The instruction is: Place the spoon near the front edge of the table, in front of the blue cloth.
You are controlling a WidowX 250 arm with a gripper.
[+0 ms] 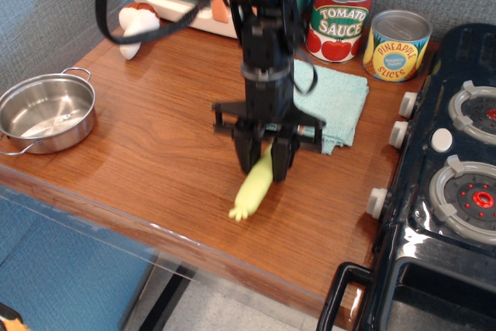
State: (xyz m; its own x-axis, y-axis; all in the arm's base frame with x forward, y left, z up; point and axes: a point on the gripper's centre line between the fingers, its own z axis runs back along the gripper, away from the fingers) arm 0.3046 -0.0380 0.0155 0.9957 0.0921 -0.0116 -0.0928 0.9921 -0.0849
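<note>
At frame centre my jaws pinch the upper end of the spoon, narrowly parted around it, its pale handle slanting down-left over the counter, below the blue cloth. At left, a steel pot shows only reflections inside. At upper right, two cans read "TOMATO SAUCE" and "PINEAPPLE SLICES".

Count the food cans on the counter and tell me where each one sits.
2. The tomato sauce can stands at the back edge against the wall, behind the blue cloth. The pineapple slices can stands just right of it, beside the stove. The arm could hide others.
</note>
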